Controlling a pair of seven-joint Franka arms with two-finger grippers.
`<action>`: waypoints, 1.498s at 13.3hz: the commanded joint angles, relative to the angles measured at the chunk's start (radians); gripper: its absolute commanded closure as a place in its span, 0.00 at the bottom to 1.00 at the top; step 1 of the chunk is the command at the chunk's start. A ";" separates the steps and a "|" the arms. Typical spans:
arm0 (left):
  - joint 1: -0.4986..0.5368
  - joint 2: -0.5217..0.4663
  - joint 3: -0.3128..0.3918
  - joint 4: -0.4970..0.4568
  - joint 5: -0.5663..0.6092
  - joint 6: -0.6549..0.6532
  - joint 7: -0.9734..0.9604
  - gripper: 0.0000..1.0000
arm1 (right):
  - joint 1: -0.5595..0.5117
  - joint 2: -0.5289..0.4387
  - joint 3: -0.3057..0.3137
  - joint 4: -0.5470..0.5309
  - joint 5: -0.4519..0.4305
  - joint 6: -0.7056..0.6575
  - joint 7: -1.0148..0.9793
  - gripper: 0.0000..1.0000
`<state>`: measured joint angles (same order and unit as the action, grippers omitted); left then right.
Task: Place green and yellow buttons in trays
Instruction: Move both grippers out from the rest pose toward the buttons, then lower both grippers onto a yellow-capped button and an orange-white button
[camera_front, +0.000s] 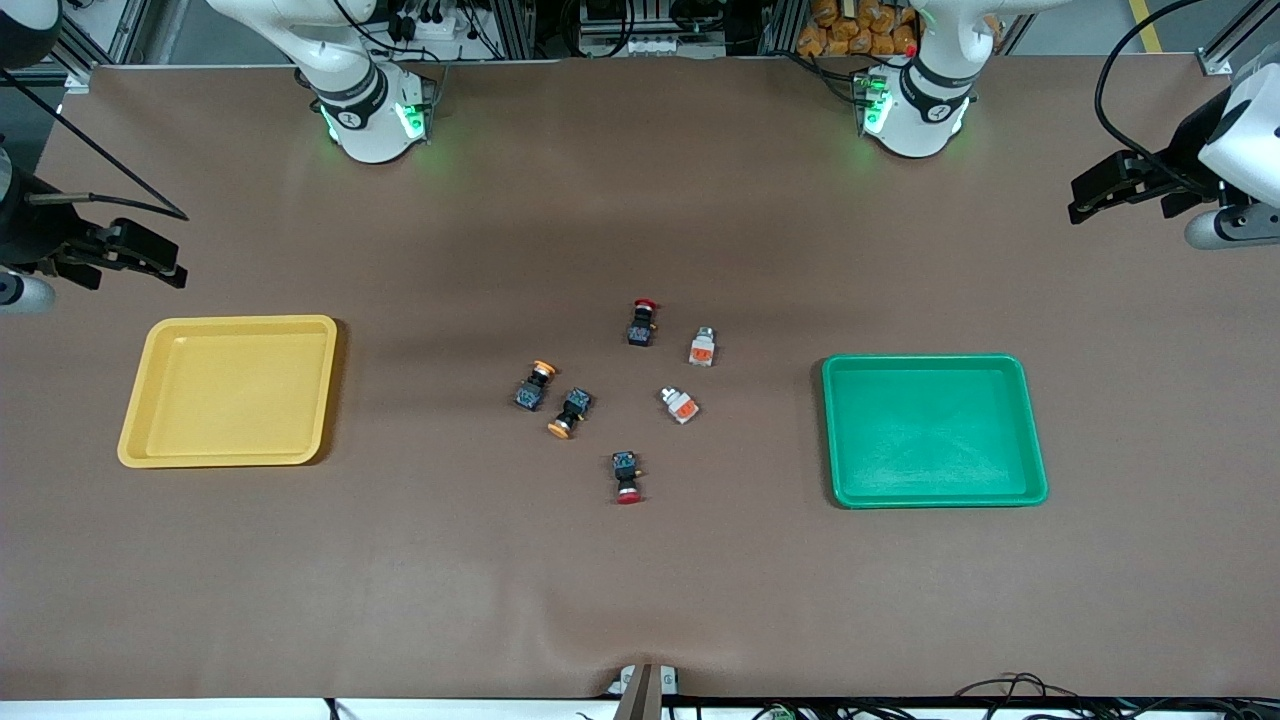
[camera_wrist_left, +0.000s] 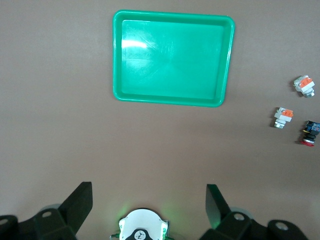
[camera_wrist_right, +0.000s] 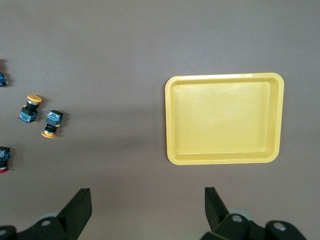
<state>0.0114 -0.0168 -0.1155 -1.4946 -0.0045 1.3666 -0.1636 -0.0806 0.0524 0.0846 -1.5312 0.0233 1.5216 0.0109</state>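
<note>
Two black buttons with orange-yellow caps (camera_front: 535, 385) (camera_front: 570, 412) lie side by side mid-table. They also show in the right wrist view (camera_wrist_right: 30, 107) (camera_wrist_right: 51, 122). Two white-grey buttons with orange patches (camera_front: 702, 347) (camera_front: 680, 405) lie toward the green tray (camera_front: 935, 430), and show in the left wrist view (camera_wrist_left: 282, 116) (camera_wrist_left: 304, 85). The yellow tray (camera_front: 230, 390) and the green tray both hold nothing. My left gripper (camera_front: 1082, 198) (camera_wrist_left: 148, 189) hangs open and empty above the left arm's end of the table. My right gripper (camera_front: 170, 262) (camera_wrist_right: 147, 192) hangs open and empty above the right arm's end.
Two black switches with red caps lie among the buttons, one (camera_front: 642, 322) farther from the front camera and one (camera_front: 627, 477) nearer. The brown mat (camera_front: 640, 580) covers the whole table. The arm bases (camera_front: 375, 115) (camera_front: 915, 110) stand along the table's farther edge.
</note>
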 joint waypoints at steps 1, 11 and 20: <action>-0.002 0.006 -0.001 0.016 -0.017 -0.021 -0.013 0.00 | -0.016 0.058 0.017 0.034 0.004 0.005 -0.009 0.00; -0.044 0.118 -0.030 0.017 -0.017 -0.018 -0.019 0.00 | 0.019 0.172 0.020 0.039 0.015 -0.011 -0.011 0.00; -0.125 0.173 -0.176 -0.288 -0.017 0.409 -0.192 0.00 | 0.100 0.198 0.021 0.054 0.049 0.150 0.007 0.00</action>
<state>-0.1016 0.1556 -0.2731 -1.7089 -0.0078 1.6816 -0.2932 0.0066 0.2226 0.1083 -1.4966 0.0400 1.6268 0.0107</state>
